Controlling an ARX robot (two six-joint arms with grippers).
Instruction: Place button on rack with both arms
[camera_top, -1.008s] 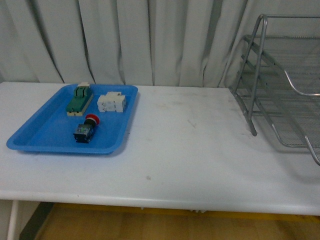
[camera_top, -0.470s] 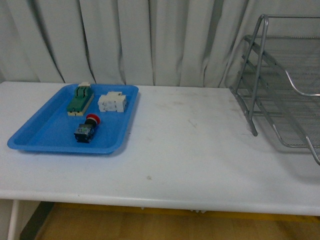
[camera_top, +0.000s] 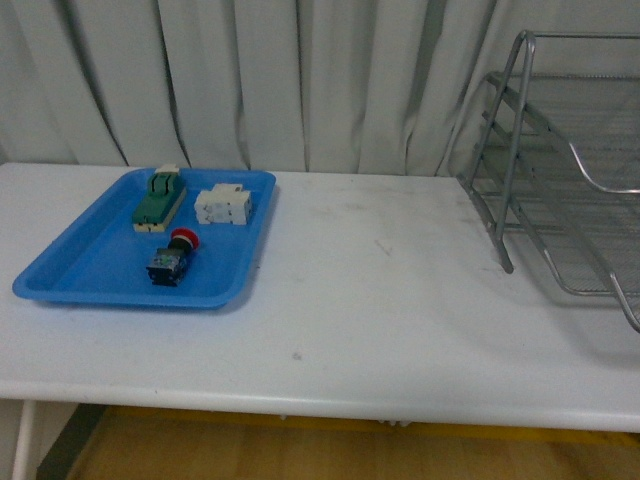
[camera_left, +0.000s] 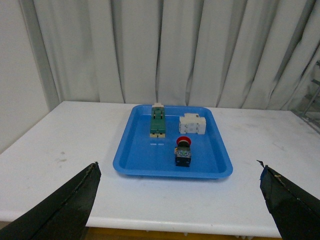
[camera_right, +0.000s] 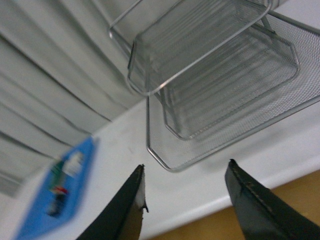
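Note:
The button (camera_top: 172, 258), red cap on a dark body, lies in the blue tray (camera_top: 80, 270) at the left of the table; neither arm shows in the front view. In the left wrist view the button (camera_left: 183, 152) lies well ahead of my open left gripper (camera_left: 179, 170), nothing between its fingers. The silver wire rack (camera_top: 560, 170) stands at the right edge of the table. The right wrist view shows the rack (camera_right: 220, 75) beyond my closing right gripper (camera_right: 186, 167), which hangs empty over the table's front edge. The button (camera_right: 59, 192) is a blurred speck there.
A green-and-cream switch block (camera_top: 160, 200) and a white breaker (camera_top: 223, 205) share the blue tray behind the button. Grey curtains (camera_top: 300, 80) hang behind the white table (camera_top: 370, 300). Bare tabletop lies between tray and rack.
The front view shifts by a few pixels between frames; the button, tray and rack keep their places.

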